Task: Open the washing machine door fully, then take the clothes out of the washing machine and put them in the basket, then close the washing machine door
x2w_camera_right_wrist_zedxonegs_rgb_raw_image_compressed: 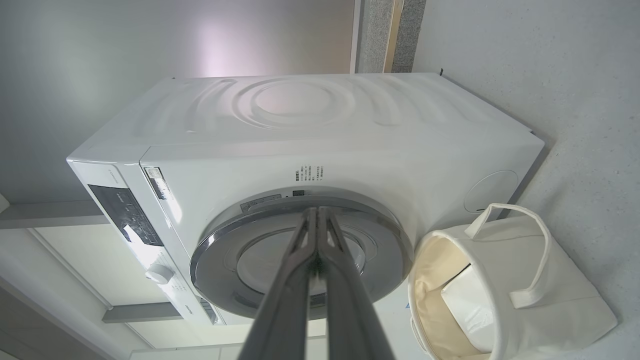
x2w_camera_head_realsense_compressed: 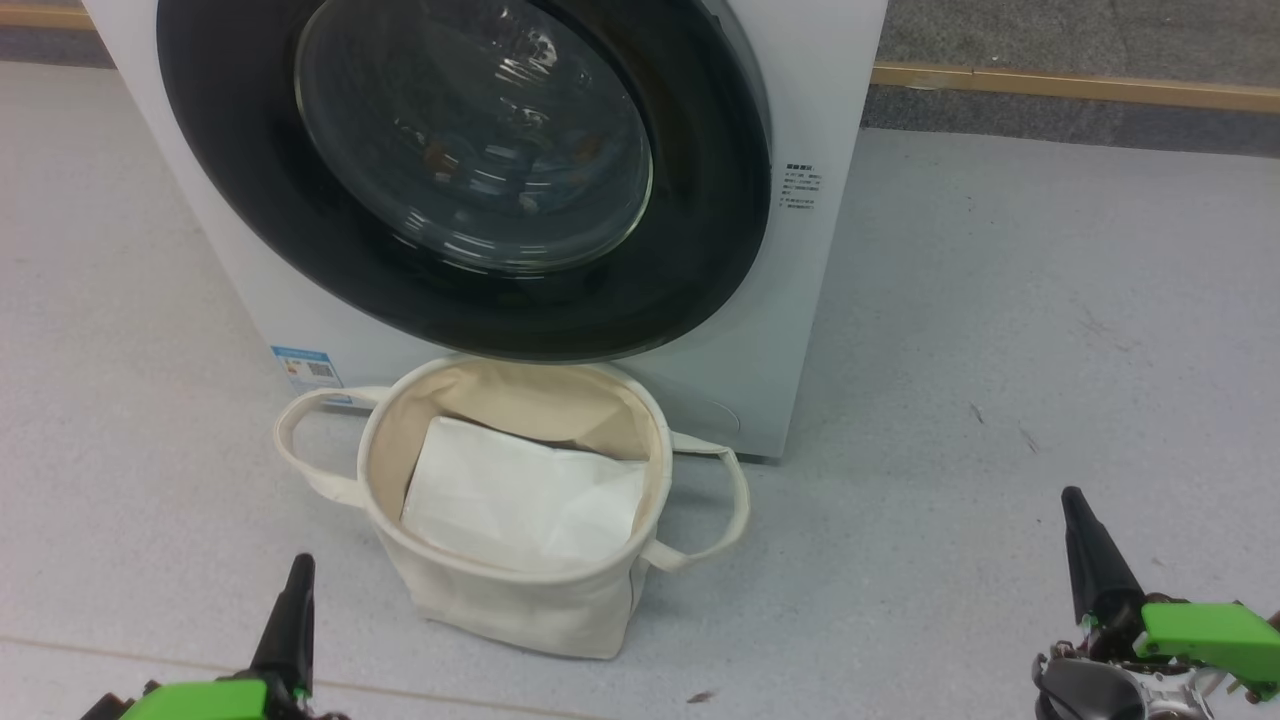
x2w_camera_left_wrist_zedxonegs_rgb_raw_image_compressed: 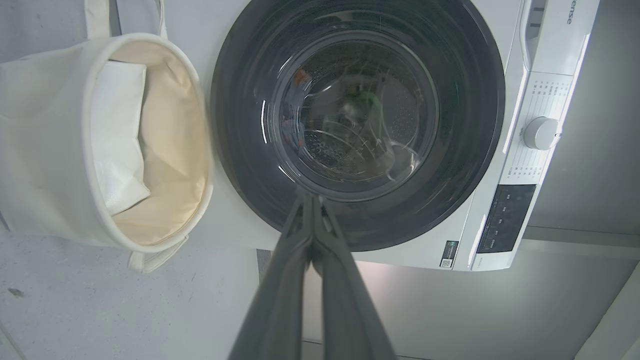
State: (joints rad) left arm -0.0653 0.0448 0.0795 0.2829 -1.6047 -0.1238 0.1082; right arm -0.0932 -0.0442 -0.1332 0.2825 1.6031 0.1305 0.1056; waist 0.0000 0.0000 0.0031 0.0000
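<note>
The white washing machine (x2w_camera_head_realsense_compressed: 825,120) faces me, with the washing machine door (x2w_camera_head_realsense_compressed: 700,260) lying flat against its front, its black rim around domed glass. Behind the glass, dim orange and blue patches of the clothes (x2w_camera_head_realsense_compressed: 585,165) show faintly. The cream basket (x2w_camera_head_realsense_compressed: 520,605) stands on the floor just below the door, touching the machine's base. My left gripper (x2w_camera_head_realsense_compressed: 299,568) is low on the left and my right gripper (x2w_camera_head_realsense_compressed: 1074,503) low on the right. Both are shut, hold nothing and stay short of the machine. The left wrist view looks along shut fingers (x2w_camera_left_wrist_zedxonegs_rgb_raw_image_compressed: 300,235) at the door (x2w_camera_left_wrist_zedxonegs_rgb_raw_image_compressed: 465,150).
A flat white folded sheet (x2w_camera_head_realsense_compressed: 520,500) lies inside the basket. Grey floor (x2w_camera_head_realsense_compressed: 1000,350) spreads on both sides of the machine. A wooden skirting strip (x2w_camera_head_realsense_compressed: 1080,85) runs along the back. The control knob (x2w_camera_left_wrist_zedxonegs_rgb_raw_image_compressed: 540,133) and dark panel sit on the machine's top band.
</note>
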